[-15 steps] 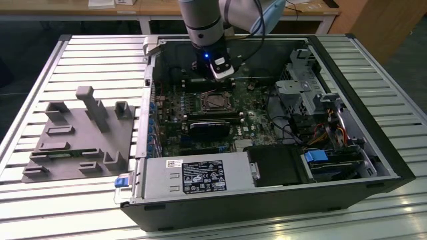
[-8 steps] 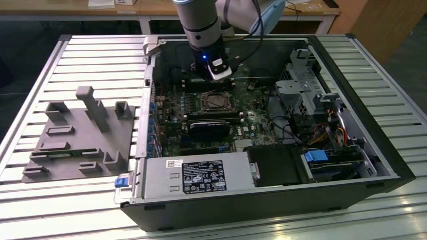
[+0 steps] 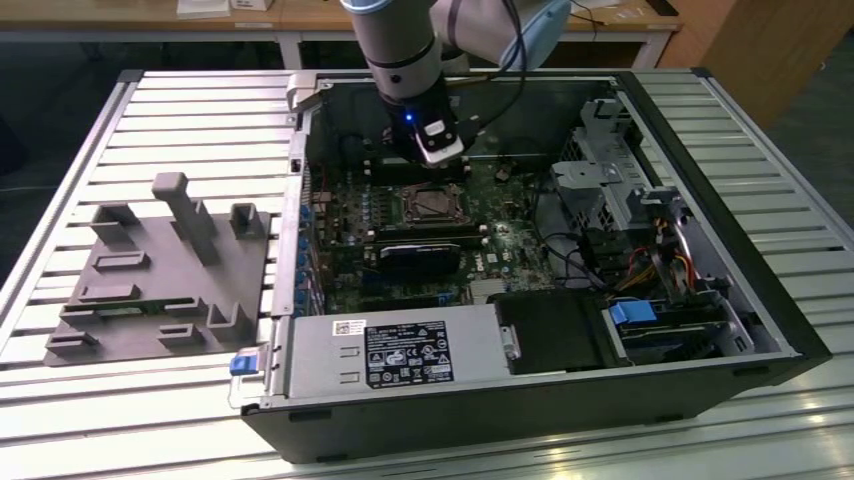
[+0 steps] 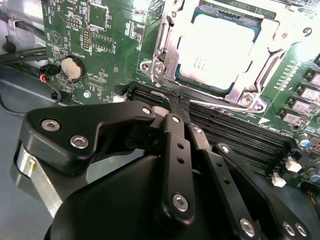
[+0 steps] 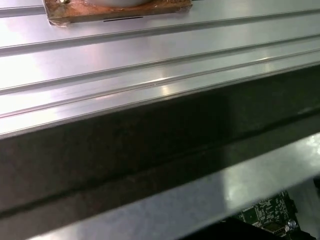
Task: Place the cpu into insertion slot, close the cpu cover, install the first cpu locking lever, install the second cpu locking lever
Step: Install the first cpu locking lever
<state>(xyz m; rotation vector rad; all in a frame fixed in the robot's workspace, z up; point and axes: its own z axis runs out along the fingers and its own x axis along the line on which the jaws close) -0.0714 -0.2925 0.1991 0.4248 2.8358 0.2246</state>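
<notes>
The cpu [image 4: 215,45] lies flat in the insertion slot [image 3: 430,205], its pale metal top facing up. The silvery cpu cover [image 4: 250,92] is folded down around it, and the chip shows through its square window. A thin metal lever [image 4: 161,37] runs along one side of the cover, and another rod [image 4: 270,62] crosses the opposite corner. In the second wrist view my gripper [image 4: 172,106] is shut with nothing in it, its tip hanging over the black memory slots [image 4: 225,127] just beside the socket. In the exterior view the gripper [image 3: 441,172] hovers right behind the socket.
The open computer case [image 3: 747,300] walls in the board. A power supply [image 3: 400,350] sits at the front, a drive cage [image 3: 627,190] and cables on the exterior view's right. A grey fixture block [image 3: 160,270] lies outside on the left. A coin battery [image 4: 72,67] sits on the board.
</notes>
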